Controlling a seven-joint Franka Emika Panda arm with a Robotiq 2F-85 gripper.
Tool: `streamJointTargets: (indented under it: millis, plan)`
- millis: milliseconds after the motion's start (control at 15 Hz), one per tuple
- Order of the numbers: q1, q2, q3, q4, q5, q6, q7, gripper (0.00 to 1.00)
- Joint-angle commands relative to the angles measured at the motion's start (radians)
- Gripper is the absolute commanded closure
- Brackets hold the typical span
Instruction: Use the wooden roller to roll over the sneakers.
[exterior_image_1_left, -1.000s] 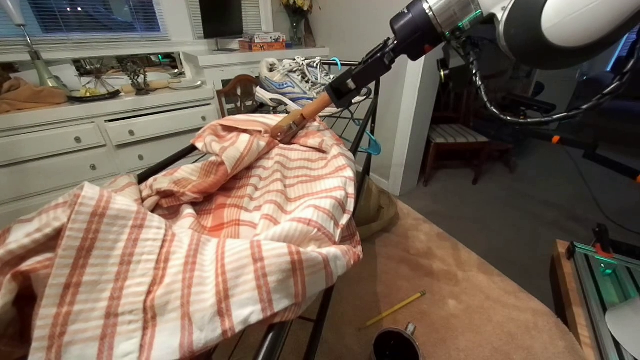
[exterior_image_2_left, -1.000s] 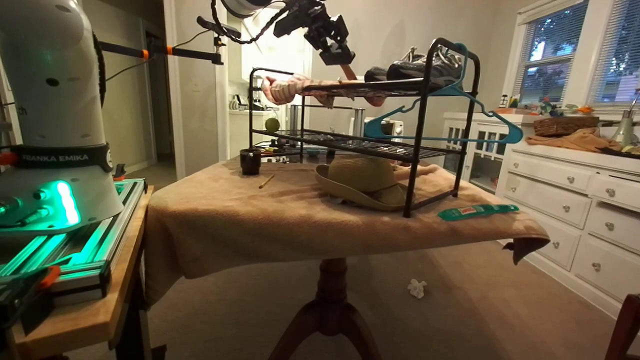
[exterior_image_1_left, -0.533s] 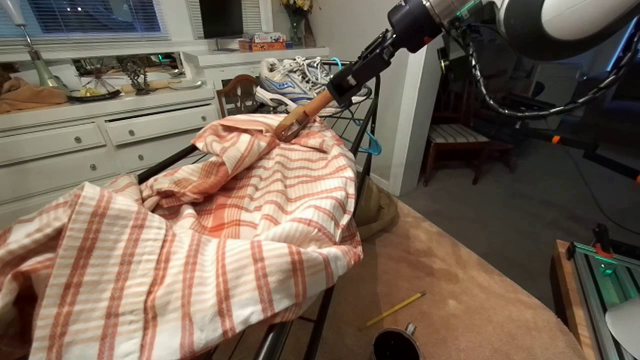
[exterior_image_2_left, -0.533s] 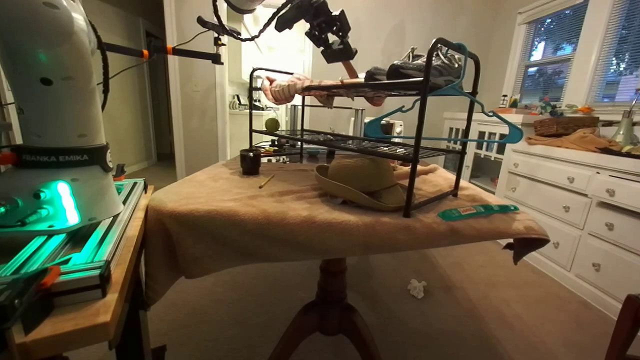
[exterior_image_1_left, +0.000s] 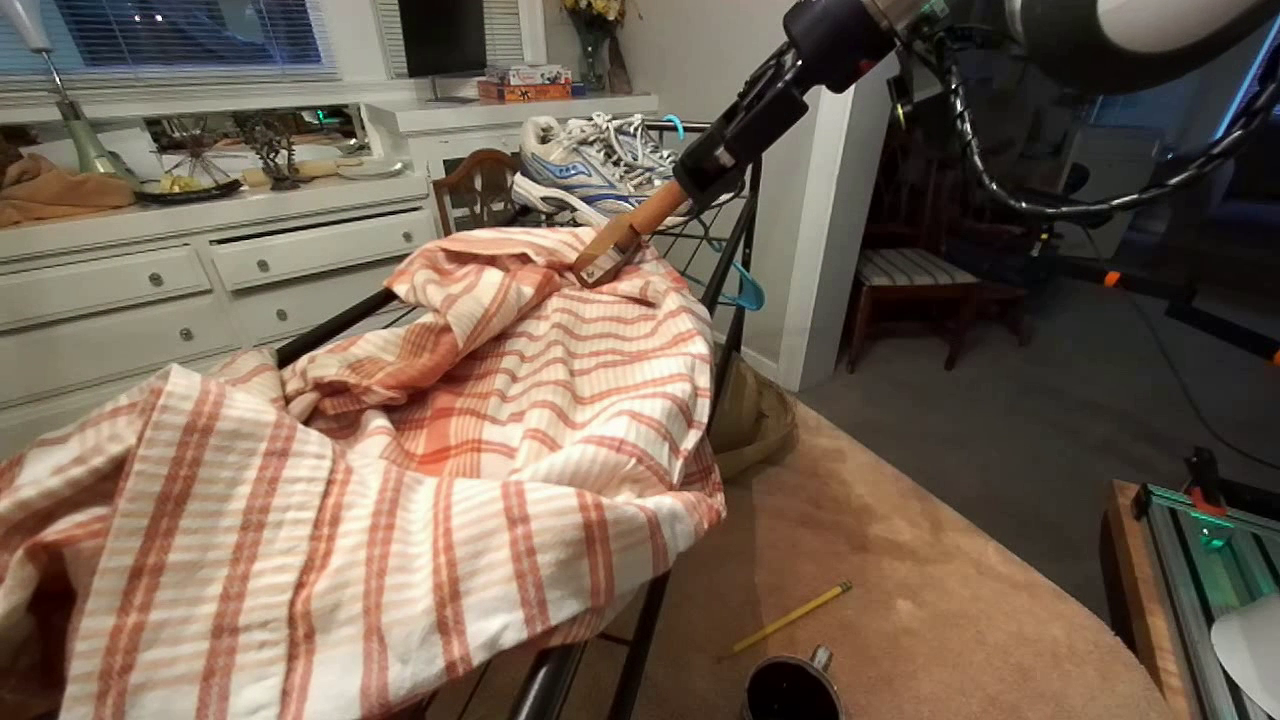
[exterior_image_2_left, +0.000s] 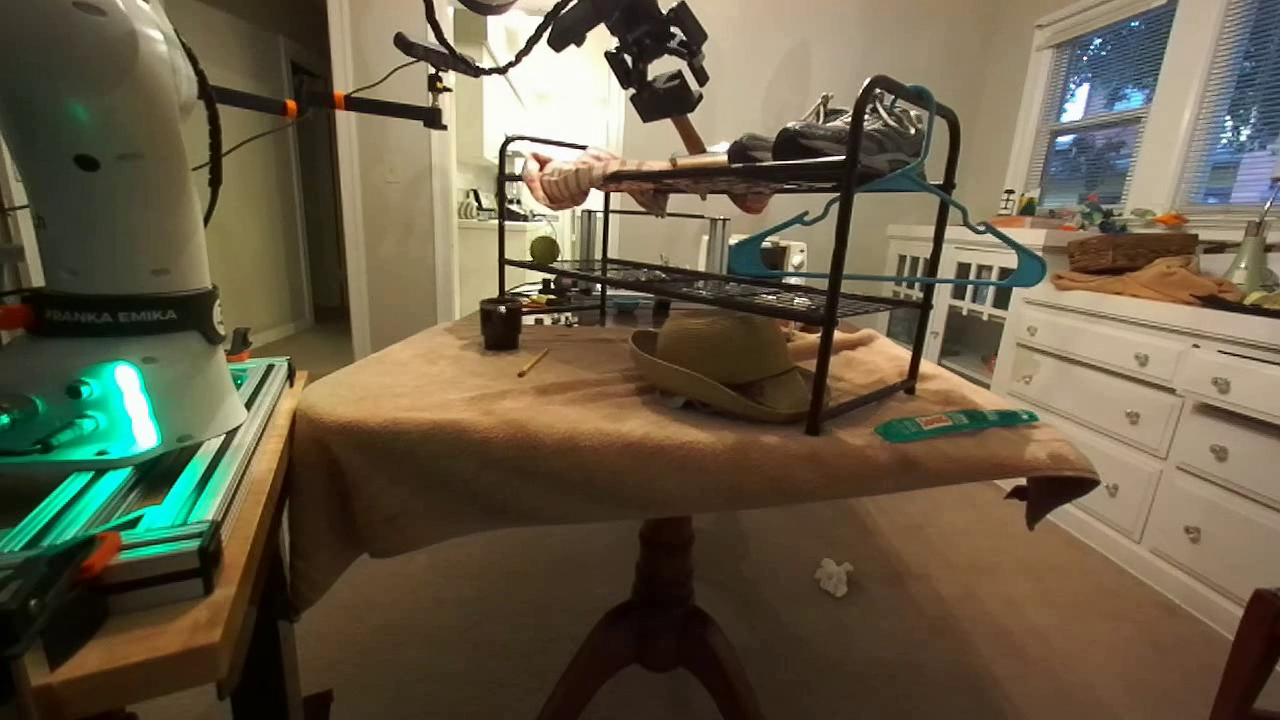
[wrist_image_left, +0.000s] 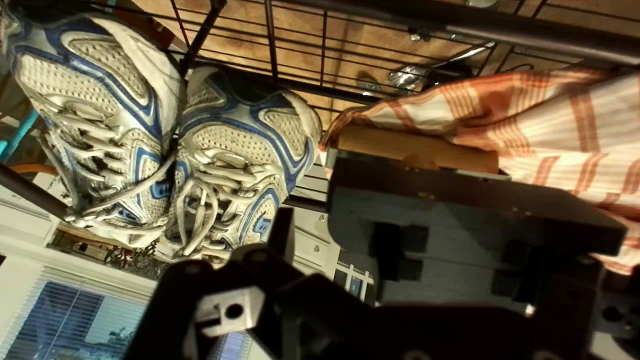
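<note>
Gripper: above the striped cloth; jaws set wide, a gap showing between them in the wrist view
Wooden roller: tilted; lower end against the striped cloth, upper end at the gripper; whether the two touch, cannot tell
Sneakers: paired on the black rack; just beside the striped cloth
Pencil, dark mug: near each other; lower than the striped cloth
</note>
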Motion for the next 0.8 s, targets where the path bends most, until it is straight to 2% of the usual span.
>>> streamJointTargets:
  millis: [0,267,533,733]
  plan:
    - [-0.028,-0.017,0.020,-0.014,-0.051,-0.102,0.013,0.00]
    - [-0.029,-0.024,0.026,0.002,-0.056,-0.164,0.015,0.00]
    - [0.033,-0.019,-0.014,0.015,0.030,-0.170,-0.024,0.00]
    - [-0.020,-0.015,0.011,0.037,0.000,-0.213,0.074,0.00]
